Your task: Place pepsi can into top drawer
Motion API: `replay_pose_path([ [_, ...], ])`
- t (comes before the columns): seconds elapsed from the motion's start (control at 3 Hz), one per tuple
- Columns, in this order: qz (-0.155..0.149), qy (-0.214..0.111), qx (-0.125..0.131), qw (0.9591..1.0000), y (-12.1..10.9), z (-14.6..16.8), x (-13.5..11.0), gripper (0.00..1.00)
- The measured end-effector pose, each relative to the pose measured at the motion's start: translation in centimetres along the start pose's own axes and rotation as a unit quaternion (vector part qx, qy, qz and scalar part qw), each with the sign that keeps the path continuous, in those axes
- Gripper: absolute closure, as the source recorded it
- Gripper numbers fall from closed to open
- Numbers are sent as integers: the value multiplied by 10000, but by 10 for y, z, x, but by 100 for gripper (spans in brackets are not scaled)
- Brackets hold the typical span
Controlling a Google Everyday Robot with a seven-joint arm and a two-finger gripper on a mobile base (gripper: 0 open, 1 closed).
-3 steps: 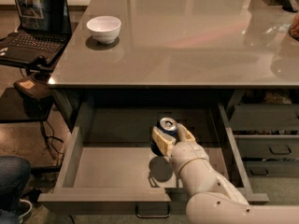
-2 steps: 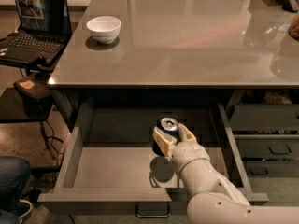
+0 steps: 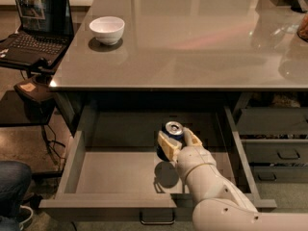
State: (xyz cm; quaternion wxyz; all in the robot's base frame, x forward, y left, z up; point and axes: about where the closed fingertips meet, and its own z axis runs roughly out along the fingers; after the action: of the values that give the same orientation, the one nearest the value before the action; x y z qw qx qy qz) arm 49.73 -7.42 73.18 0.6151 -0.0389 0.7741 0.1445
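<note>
The top drawer (image 3: 120, 170) is pulled wide open below the grey counter, its dark loop handle (image 3: 157, 219) at the front centre. The pepsi can (image 3: 172, 130) shows its silver top and dark-blue side, upright inside the drawer, right of centre. My gripper (image 3: 176, 143) reaches in from the lower right on my white arm, its cream fingers (image 3: 166, 147) opening around the can's sides. I cannot tell whether the can rests on the drawer floor or hangs just above it; a shadow lies below it.
A white bowl (image 3: 107, 30) sits on the counter (image 3: 192, 37) at the left. An open laptop (image 3: 30, 28) stands on a side table at far left. Narrower grey drawers (image 3: 279, 143) are at the right. A person's leg (image 3: 12, 191) is at lower left.
</note>
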Motion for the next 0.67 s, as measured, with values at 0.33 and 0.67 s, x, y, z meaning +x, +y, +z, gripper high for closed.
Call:
replay_pose_path([
  [0.33,0,0,0,10000,0,0,0,35],
  [0.67,0,0,0,10000,0,0,0,11],
])
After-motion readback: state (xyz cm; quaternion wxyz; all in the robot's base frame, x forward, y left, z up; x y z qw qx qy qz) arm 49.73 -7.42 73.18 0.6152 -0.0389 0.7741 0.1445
